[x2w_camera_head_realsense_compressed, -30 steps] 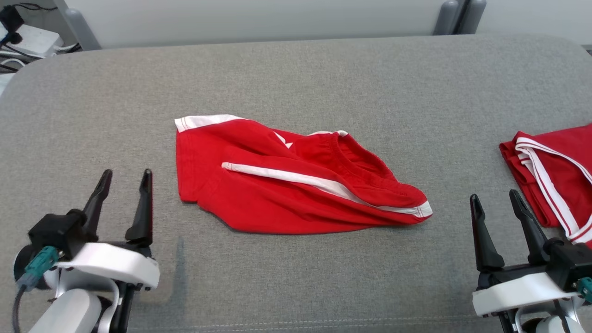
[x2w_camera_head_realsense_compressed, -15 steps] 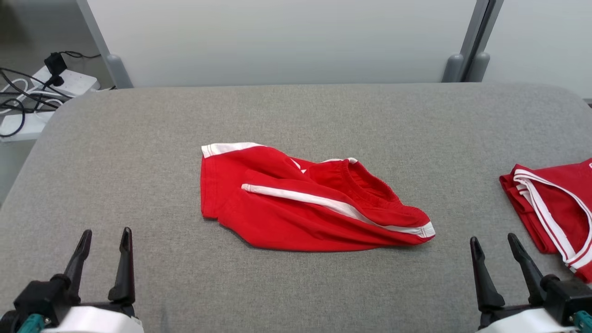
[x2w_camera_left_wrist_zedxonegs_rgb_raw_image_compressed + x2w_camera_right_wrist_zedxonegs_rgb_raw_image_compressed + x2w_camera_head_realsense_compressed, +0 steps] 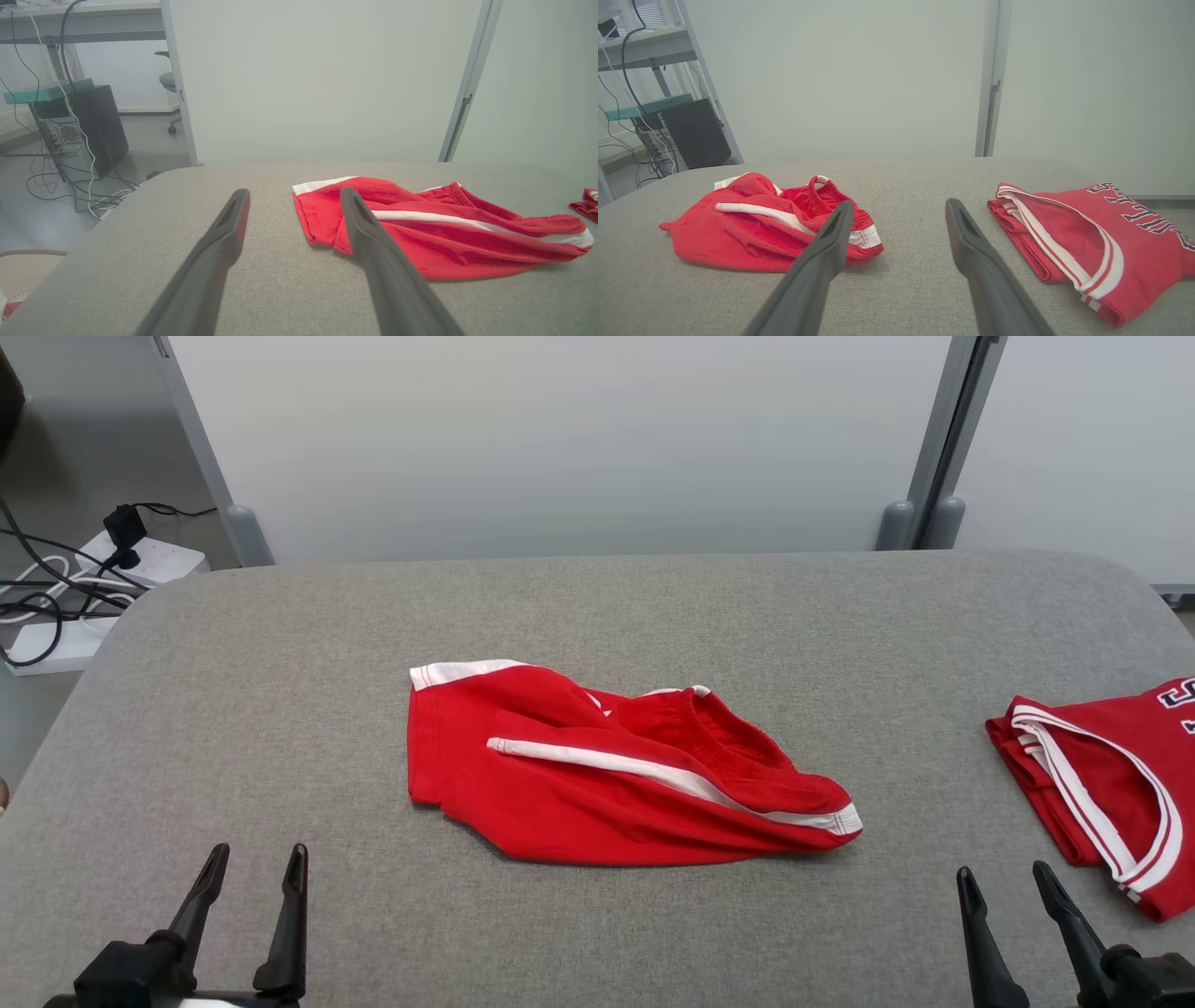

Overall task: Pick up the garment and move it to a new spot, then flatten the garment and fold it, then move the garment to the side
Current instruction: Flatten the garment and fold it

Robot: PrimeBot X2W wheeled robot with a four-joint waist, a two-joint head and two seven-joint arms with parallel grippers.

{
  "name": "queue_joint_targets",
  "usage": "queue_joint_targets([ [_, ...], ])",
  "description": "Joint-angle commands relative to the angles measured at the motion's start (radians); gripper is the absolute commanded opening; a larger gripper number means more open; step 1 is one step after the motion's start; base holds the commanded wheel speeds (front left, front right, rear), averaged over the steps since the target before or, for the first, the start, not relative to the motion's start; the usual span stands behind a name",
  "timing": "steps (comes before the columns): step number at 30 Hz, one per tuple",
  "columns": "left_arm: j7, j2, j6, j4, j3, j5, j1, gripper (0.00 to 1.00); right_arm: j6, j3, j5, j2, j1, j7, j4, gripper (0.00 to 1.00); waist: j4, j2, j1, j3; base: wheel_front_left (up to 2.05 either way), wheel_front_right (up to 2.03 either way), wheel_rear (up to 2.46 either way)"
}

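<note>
Red shorts (image 3: 616, 765) with white stripes lie crumpled in the middle of the grey padded table (image 3: 597, 607); they also show in the left wrist view (image 3: 434, 228) and the right wrist view (image 3: 770, 224). My left gripper (image 3: 255, 871) is open at the lower left, well short of the shorts, nothing between its fingers (image 3: 224, 233). At the lower right my right gripper (image 3: 1006, 883) stands open and empty too, its fingers (image 3: 836, 233) near the table's front edge, between the shorts and a second garment.
A folded red jersey (image 3: 1111, 784) with white trim and dark lettering lies at the table's right edge, seen again in the right wrist view (image 3: 1087, 233). Cables and a power strip (image 3: 84, 588) lie on the floor beyond the table's left corner. A pale partition wall stands behind.
The head camera has tilted up, so the table and wall sit lower in the picture. Both grippers now show lower in it, still open. The shorts have not moved on the table.
</note>
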Motion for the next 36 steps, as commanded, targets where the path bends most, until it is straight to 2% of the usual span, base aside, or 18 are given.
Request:
queue_joint_targets([
  [1, -0.001, 0.026, 0.003, -0.025, 0.039, 0.001, -0.025, 1.00, 0.000, 0.023, 0.004, -0.015, -0.014, 0.006, -0.035, 1.00, -0.004, 0.0000, 0.0000, -0.003, 0.00, 0.00, 0.00],
  [28, 0.033, 0.035, 0.028, -0.045, 0.025, -0.005, -0.028, 1.00, 0.000, 0.034, 0.008, -0.011, -0.018, 0.022, -0.059, 1.00, -0.012, 0.0000, 0.0000, 0.008, 0.00, 0.00, 0.00],
  [32, 0.055, 0.038, 0.005, -0.047, 0.004, -0.006, -0.064, 1.00, 0.000, 0.043, 0.012, -0.013, -0.028, 0.033, -0.052, 1.00, -0.009, 0.0000, 0.0000, 0.019, 0.00, 0.00, 0.00],
  [36, 0.118, 0.033, -0.054, -0.021, -0.051, -0.014, -0.153, 1.00, 0.000, 0.069, 0.026, -0.037, -0.062, 0.057, -0.027, 1.00, -0.009, 0.0000, 0.0000, 0.042, 0.00, 0.00, 0.00],
])
